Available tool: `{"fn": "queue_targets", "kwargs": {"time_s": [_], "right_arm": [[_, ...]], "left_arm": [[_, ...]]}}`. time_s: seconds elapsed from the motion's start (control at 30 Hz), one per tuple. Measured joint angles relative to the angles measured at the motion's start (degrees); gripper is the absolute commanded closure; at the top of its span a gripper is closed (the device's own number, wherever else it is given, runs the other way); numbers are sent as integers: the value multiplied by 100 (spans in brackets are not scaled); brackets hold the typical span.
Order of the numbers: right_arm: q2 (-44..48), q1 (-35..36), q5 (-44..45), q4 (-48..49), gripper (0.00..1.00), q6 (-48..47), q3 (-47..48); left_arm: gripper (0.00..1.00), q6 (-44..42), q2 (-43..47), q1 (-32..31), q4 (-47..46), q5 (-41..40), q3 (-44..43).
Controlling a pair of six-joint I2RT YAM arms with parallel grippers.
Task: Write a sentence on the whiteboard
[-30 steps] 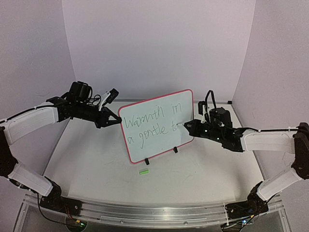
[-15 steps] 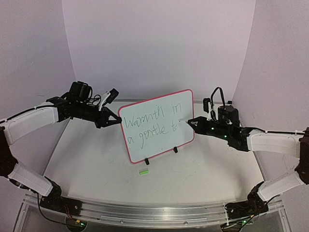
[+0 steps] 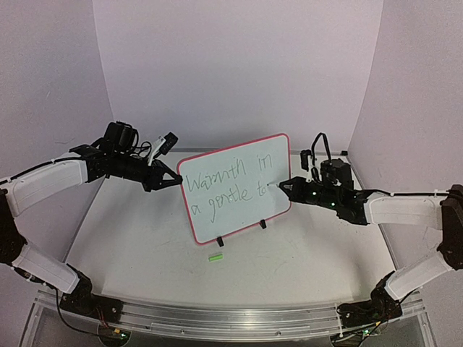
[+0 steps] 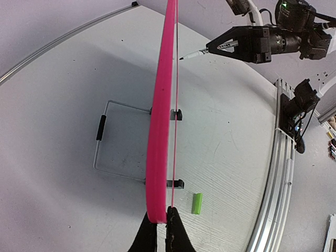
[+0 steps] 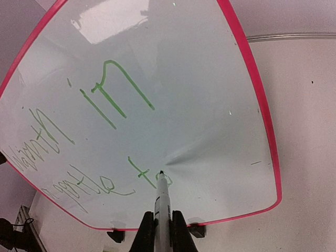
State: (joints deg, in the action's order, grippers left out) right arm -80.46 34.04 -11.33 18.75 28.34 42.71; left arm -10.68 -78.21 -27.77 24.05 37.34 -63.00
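The whiteboard [image 3: 235, 189] with its red-pink frame stands upright on two black clip feet mid-table. My left gripper [image 3: 176, 181] is shut on its left edge; in the left wrist view the jaws pinch the pink frame [image 4: 160, 131] edge-on. The sentence [image 3: 226, 183] in thin green handwriting reads "Warmth in" and below it "a gentle to". My right gripper [image 3: 283, 186] is shut on a white marker [image 5: 163, 202], whose tip hovers just off the board face [image 5: 199, 105] near the "o" after "t" on the lower line.
A small green marker cap [image 3: 215, 256] lies on the table in front of the board and also shows in the left wrist view [image 4: 197, 203]. A wire stand [image 4: 113, 142] supports the board from behind. A metal rail [image 3: 217, 318] runs along the near table edge.
The right gripper and marker shifted slightly along the lower line near the "to"; the wrist dipped back down. The left gripper and the board stayed still.
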Motion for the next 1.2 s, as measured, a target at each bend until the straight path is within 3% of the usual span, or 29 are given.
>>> {"fn": "queue_targets", "kwargs": {"time_s": [1.2], "right_arm": [[-280, 0, 277, -101, 100, 59, 38]], "left_arm": [[100, 3, -27, 0, 5, 7, -28]]}}
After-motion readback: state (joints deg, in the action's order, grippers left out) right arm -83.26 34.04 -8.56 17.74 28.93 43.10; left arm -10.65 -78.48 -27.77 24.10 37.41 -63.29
